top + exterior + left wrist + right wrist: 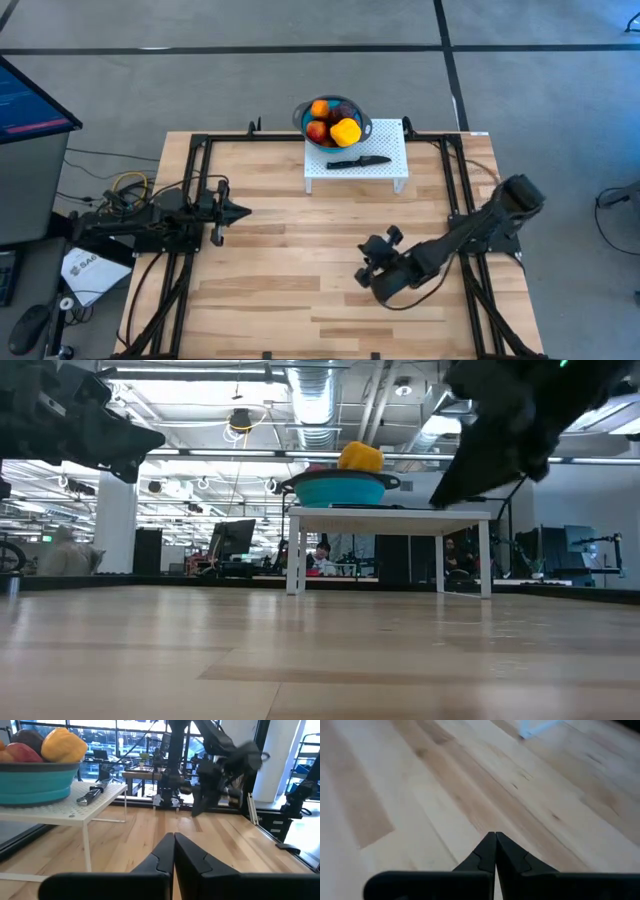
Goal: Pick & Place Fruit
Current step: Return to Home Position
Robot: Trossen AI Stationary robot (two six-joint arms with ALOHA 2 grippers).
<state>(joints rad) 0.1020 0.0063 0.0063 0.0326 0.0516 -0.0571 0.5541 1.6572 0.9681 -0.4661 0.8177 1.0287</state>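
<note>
Several toy fruits, orange, red, dark purple and one blocky yellow, lie heaped in a blue bowl; the bowl stands on a small white perforated stand at the table's far edge. My left gripper is shut and empty at the table's left side, pointing right. My right gripper is shut and empty over the bare wood in the table's right near part, pointing left.
A slim black knife lies on the white stand in front of the bowl. A black metal frame runs along the table's left and right sides. The wood tabletop between the arms is bare. A monitor stands off the table's left.
</note>
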